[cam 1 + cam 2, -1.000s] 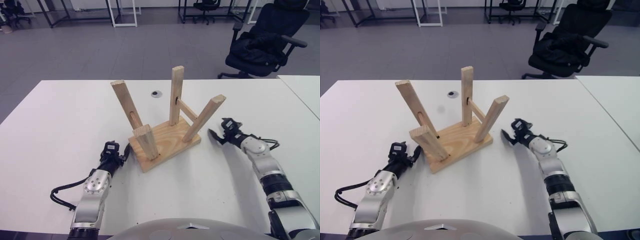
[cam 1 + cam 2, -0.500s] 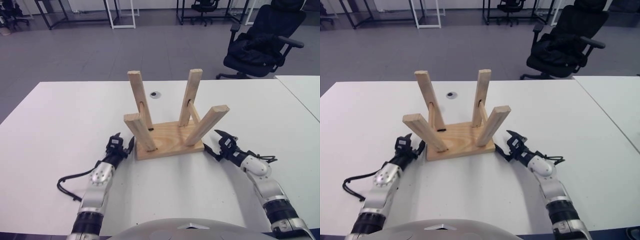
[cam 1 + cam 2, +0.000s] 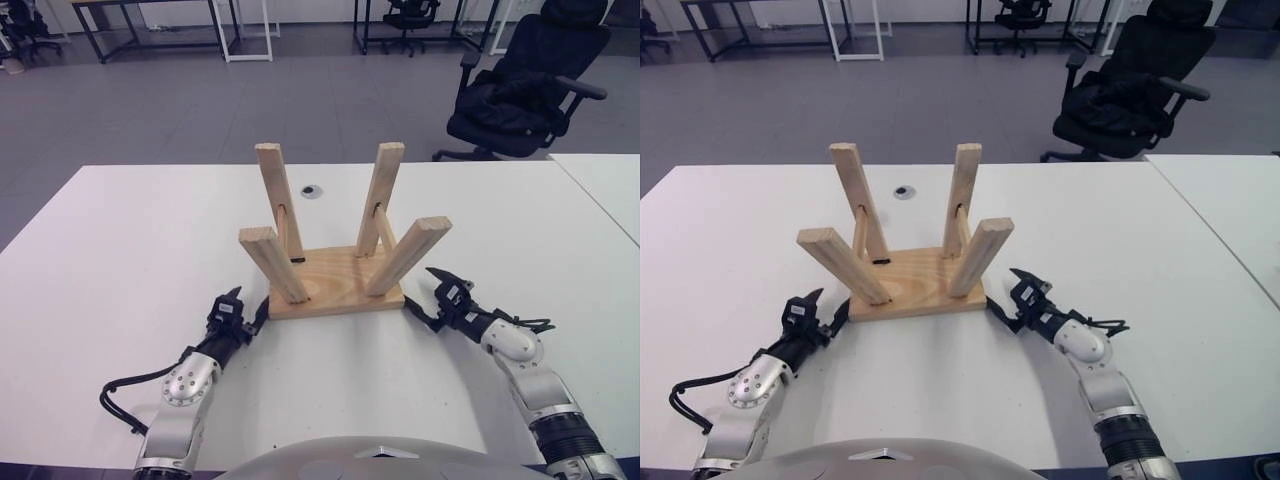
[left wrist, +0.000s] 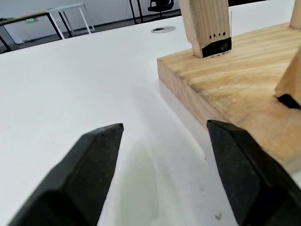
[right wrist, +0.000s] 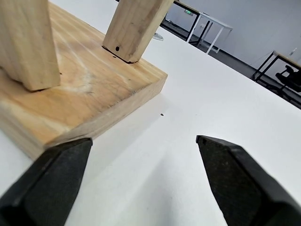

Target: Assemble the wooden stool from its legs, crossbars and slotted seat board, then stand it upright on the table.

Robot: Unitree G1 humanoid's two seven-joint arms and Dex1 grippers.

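Resting upside down on the white table (image 3: 120, 230), the wooden stool (image 3: 335, 285) has its seat board (image 3: 915, 296) flat on the surface and its four legs splayed upward: two far ones (image 3: 277, 198) and two near ones (image 3: 412, 255). The left gripper (image 3: 248, 300) lies low on the table at about 8 o'clock from the seat board, just beside its near left corner, with its fingers spread. In the left wrist view the two dark fingertips (image 4: 101, 141) stand wide apart. The board's corner and side edge sit ahead of them, close to one tip, though contact cannot be judged. The right gripper (image 3: 420, 290) lies at about 4 o'clock from the board, just beside its near right corner, fingers likewise spread and holding nothing. In the right wrist view one fingertip (image 5: 70, 153) sits against the outline of the board's near edge and the other is out over bare table. Whether it touches the wood cannot be told. A small round grommet (image 3: 313, 189) sits in the tabletop at about 12 o'clock from the stool, near the far edge.
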